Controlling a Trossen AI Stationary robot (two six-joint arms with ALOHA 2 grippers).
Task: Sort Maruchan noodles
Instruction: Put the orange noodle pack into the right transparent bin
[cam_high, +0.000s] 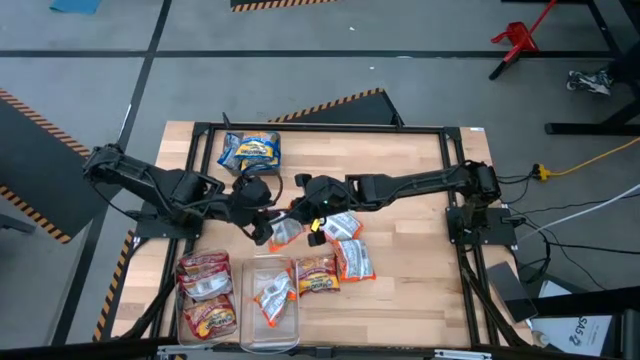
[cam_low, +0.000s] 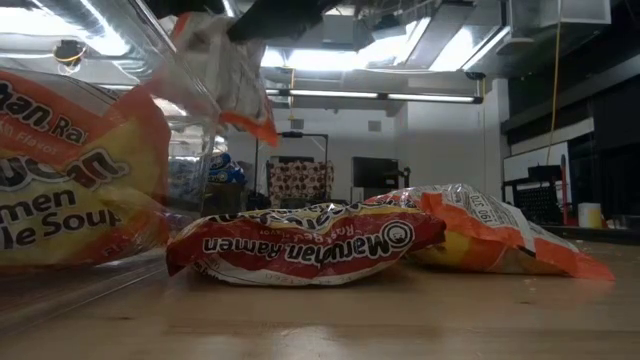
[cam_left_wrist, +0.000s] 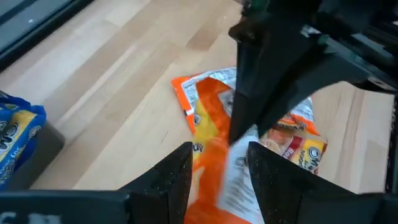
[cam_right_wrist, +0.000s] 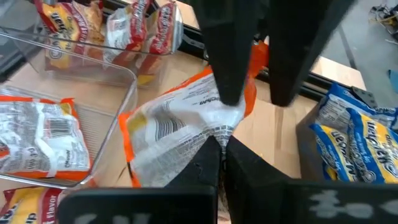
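Hanging between both hands just beyond the clear bin (cam_high: 270, 320), the orange-and-white packet (cam_high: 285, 232) is pinched by the clenched right hand (cam_high: 312, 222) and straddled by the left hand (cam_high: 262, 228), whose grip I cannot tell.

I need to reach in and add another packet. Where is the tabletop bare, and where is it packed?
Bare wood lies along the table's right side, right of the loose orange packets, and at the left edge behind the red-packet bin. Crowded: the centre, where both tools, left and right, meet over an orange-and-white packet, and the front bins.
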